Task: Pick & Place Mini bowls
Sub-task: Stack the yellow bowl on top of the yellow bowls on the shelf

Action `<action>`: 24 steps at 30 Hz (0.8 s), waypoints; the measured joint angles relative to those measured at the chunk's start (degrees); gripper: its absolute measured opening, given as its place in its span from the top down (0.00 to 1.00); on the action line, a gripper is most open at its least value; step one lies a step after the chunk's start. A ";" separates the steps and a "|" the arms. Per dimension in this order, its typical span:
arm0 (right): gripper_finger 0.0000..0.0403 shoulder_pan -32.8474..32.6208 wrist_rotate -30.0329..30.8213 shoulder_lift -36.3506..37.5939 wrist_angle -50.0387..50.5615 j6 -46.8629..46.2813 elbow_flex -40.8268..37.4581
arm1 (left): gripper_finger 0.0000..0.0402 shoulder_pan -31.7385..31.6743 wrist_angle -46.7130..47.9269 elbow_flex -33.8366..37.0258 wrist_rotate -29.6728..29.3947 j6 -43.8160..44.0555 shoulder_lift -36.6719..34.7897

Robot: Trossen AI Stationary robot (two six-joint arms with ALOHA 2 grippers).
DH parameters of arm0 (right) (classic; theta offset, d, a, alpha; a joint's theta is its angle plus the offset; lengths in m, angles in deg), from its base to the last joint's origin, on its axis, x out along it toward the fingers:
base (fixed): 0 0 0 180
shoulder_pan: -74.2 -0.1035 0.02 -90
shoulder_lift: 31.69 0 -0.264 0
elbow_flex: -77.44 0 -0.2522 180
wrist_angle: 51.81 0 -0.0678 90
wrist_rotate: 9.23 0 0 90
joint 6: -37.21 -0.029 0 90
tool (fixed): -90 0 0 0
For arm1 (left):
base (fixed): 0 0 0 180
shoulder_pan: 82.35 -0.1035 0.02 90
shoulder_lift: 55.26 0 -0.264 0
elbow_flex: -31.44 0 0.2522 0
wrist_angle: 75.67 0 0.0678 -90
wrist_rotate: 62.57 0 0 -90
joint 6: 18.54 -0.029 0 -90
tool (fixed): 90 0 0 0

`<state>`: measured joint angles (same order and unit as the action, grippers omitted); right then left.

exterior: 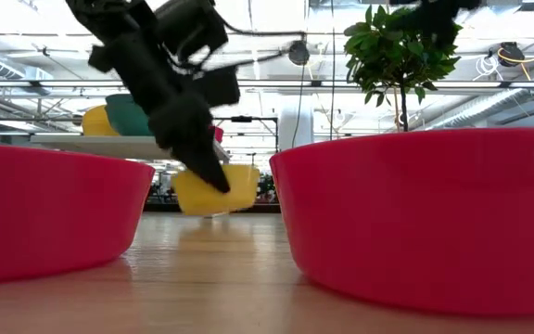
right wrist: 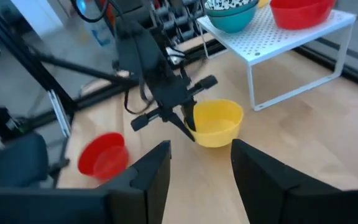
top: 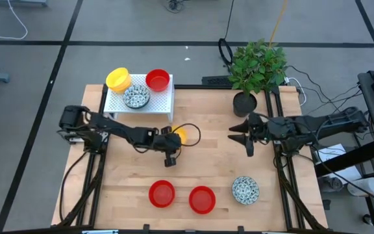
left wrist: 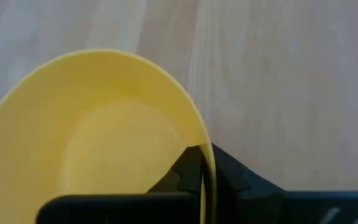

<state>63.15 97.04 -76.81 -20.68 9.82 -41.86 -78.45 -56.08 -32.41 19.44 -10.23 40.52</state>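
High view: the left gripper (top: 174,144) is over the middle of the wooden table (top: 213,117), and its fingers are closed on the rim of a glossy yellow bowl (top: 180,134). In the left wrist view one dark finger (left wrist: 188,171) is inside the bowl and the other is outside, with the thin wall between them. The bowl (left wrist: 98,130) is plain yellow, smooth and round, with a flat bottom. In the low view it (exterior: 219,190) hangs tilted and above the table surface, not touching it.

On the white perforated rack (top: 164,101) at the far left part of the table stand another yellow bowl (top: 118,79), a red bowl (top: 158,80) and a speckled bowl (top: 137,97), close together. Near the front edge are two red bowls (top: 162,194) (top: 202,199) beside each other and one speckled white bowl (top: 245,189) further to the right.

The right gripper (top: 237,134) waits at the right side, beside the black plant pot (top: 245,103), with its fingers spread apart and holding nothing.
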 joint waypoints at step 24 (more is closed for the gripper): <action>0.62 0.04 -3.02 4.04 -20.86 4.62 -15.13 | 0.97 -4.72 0.46 -0.04 -44.32 -11.69 -38.14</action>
<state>63.20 94.02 -72.77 -41.54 14.44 -56.99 -83.17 -55.62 -32.45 -24.87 -21.92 2.39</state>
